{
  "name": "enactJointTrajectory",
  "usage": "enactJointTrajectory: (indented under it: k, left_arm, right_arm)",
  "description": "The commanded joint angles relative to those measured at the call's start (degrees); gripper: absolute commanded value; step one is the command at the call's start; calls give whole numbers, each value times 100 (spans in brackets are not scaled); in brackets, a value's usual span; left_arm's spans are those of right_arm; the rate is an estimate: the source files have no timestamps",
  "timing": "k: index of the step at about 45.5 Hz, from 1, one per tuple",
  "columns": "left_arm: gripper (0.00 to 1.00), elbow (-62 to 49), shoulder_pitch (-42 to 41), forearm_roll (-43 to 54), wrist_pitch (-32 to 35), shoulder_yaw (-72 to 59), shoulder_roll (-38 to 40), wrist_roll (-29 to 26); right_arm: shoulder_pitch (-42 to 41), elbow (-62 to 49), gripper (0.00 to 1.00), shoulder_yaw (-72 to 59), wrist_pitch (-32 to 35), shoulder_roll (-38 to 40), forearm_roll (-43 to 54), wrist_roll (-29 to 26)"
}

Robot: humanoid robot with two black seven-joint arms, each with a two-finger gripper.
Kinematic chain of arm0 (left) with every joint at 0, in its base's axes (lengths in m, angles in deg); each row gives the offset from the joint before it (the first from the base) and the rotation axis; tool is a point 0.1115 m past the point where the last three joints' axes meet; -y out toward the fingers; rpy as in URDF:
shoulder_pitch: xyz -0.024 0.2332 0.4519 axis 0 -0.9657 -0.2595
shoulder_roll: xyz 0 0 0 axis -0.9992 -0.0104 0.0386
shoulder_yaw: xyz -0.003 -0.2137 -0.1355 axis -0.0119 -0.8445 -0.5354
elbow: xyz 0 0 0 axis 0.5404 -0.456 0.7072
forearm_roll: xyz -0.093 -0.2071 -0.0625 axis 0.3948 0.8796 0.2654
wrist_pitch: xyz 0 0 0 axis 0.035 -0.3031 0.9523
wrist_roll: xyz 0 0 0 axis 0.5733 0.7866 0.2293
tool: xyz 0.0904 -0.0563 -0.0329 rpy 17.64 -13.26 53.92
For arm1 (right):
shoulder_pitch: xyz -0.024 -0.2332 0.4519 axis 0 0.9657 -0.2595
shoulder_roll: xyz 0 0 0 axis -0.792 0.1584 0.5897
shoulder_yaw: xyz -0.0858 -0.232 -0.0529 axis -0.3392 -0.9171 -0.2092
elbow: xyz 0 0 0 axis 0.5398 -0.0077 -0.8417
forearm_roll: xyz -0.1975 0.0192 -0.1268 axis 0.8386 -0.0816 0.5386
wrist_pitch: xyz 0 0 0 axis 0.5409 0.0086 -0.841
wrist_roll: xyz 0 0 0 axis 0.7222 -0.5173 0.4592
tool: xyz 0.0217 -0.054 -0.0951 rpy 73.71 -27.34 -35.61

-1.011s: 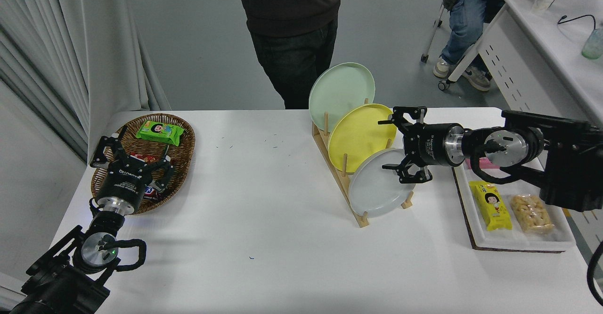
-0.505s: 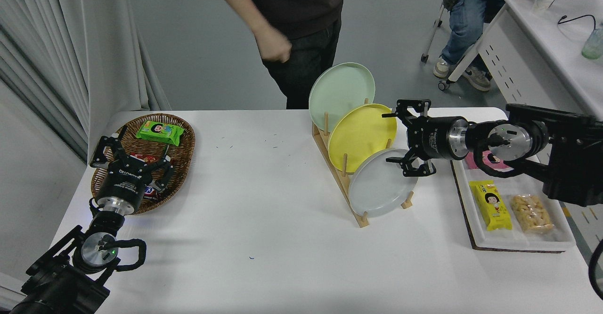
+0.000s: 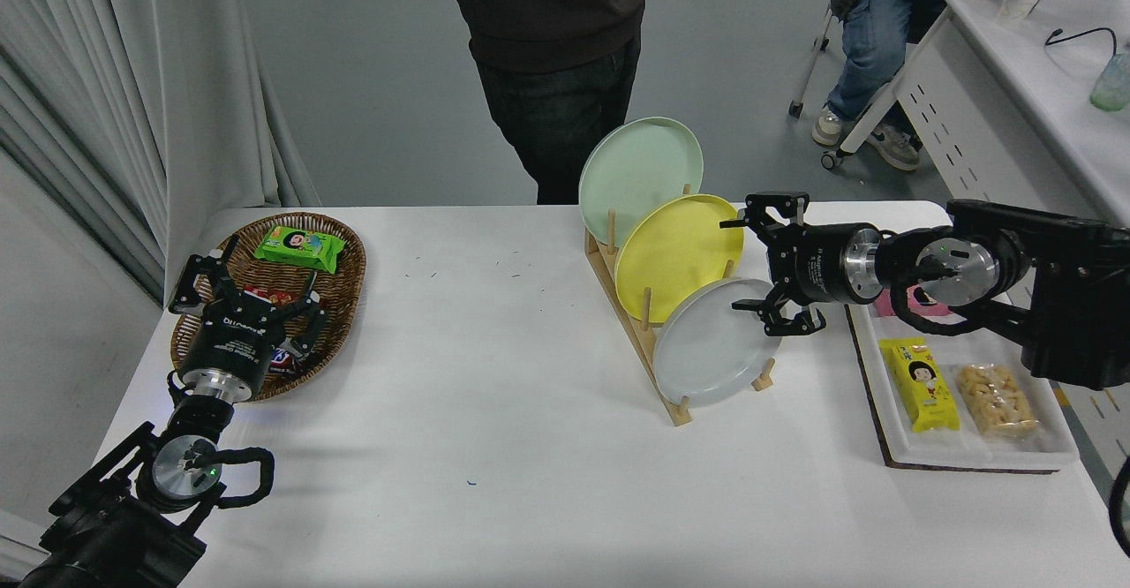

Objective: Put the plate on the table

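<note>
Head view: pale grey plate (image 3: 711, 351) stands upright in front slot of wooden rack (image 3: 655, 360) on white table (image 3: 494, 411), w/ yellow plate (image 3: 673, 252) behind it. Right gripper (image 3: 752, 265) sits at plate's upper right rim, jaws apart, not clamped. Left gripper (image 3: 244, 281) parked over wicker basket (image 3: 340, 292), jaws apart.

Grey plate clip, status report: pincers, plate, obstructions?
Right pincer open beside plate, not gripping. Left pincer open, parked over basket. Plate upright in rack, front slot. Yellow plate close behind it.
</note>
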Motion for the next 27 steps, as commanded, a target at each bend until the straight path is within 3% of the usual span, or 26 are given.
enactJointTrajectory:
  k: [1,15,22,27]
  left_arm:
    - [98,0,5,0,-4,-6,-9,-2]
    - [98,0,5,0,-4,2,-9,-2]
    - [98,0,5,0,-4,2,0,-2]
    - [98,0,-4,0,-4,-6,0,7]
  right_arm:
    - [70,17,100,146,4,-15,73,-1]
    - [202,8,99,304,66,-15,135,8]
    - [246,8,87,331,74,-15,100,-10]
    - [255,8,86,331,66,-15,64,-10]
